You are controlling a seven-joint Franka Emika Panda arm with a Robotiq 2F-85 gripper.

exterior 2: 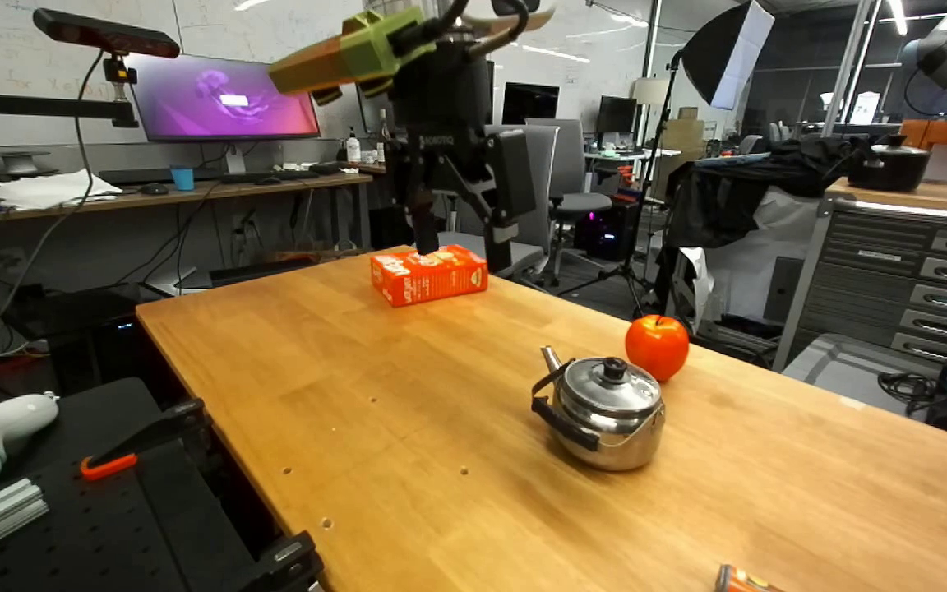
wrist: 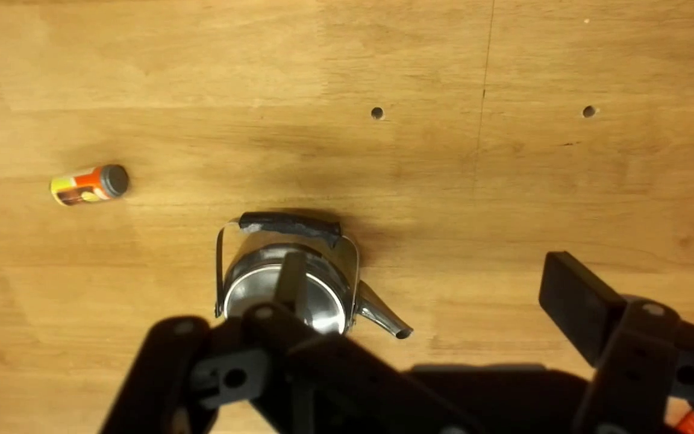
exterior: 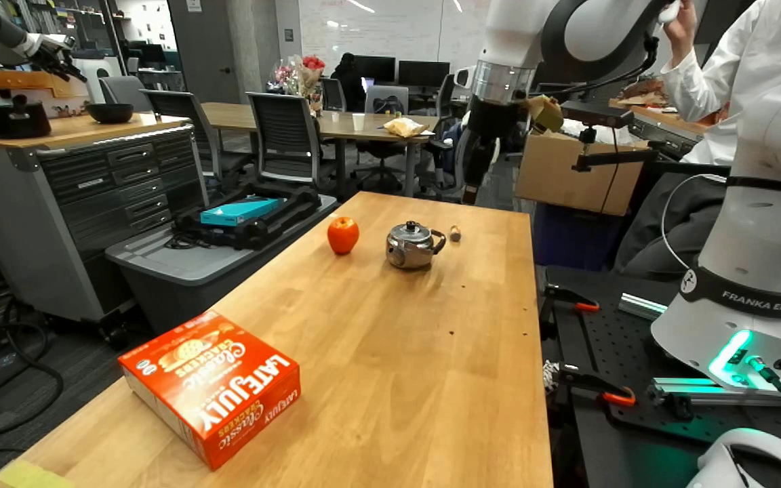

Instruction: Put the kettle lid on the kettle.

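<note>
The kettle is a small silvery pot with a spout and a dark side handle. It stands upright on the table, also in an exterior view and the wrist view. The kettle lid, silvery with a black knob, sits on top of the kettle, also in an exterior view. In the wrist view the lid is partly hidden, its knob covered by a finger. My gripper is open and empty, high above the table; it also shows in both exterior views.
A red apple stands close to the kettle, also in an exterior view. An orange cracker box lies on the table, also in an exterior view. A small cylinder lies near the kettle. A person stands behind the arm.
</note>
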